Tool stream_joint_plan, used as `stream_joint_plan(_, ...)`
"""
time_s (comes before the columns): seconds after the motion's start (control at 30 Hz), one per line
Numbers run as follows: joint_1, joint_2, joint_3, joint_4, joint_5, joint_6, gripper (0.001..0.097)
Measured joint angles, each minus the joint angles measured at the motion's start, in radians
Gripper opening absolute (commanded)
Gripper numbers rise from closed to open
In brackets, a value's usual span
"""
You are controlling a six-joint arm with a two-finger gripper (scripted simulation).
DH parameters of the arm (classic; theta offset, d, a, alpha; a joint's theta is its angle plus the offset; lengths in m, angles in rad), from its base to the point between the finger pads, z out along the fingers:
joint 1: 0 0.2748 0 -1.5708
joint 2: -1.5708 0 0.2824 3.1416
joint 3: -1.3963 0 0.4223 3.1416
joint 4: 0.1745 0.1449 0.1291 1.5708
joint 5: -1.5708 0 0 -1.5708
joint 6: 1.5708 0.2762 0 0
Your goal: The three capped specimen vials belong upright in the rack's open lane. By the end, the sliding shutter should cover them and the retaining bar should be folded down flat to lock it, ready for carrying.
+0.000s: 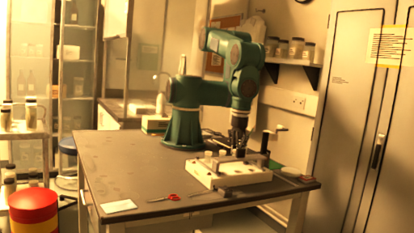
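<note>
On the right end of the grey table sits the white vial rack [229, 170], with its grey sliding shutter [231, 162] lying across the top. Two capped vials [208, 156] [222, 153] stand upright at the rack's far left side. A dark post with a bar [265, 141] rises at the rack's far right corner. My gripper [239, 146] hangs straight down over the rack's far edge, just right of the two vials, and it is closed on a third vial [240, 151], whose lower part is hidden behind the shutter.
Behind the rack stands the arm's green base [182, 121], and a wall shelf [292, 60] carries jars above. Red-handled scissors [165, 198], a white card [118, 206] and a small tool [210, 192] lie near the table's front edge. A white dish [290, 171] sits right of the rack.
</note>
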Motion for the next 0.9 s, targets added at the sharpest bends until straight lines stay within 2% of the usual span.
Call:
stream_joint_plan(0.23, 0.0, 0.0, 0.0, 0.0, 0.0, 0.0, 0.0085)
stream_joint_plan(0.9, 0.0, 0.0, 0.0, 0.0, 0.0, 0.0, 0.0485)
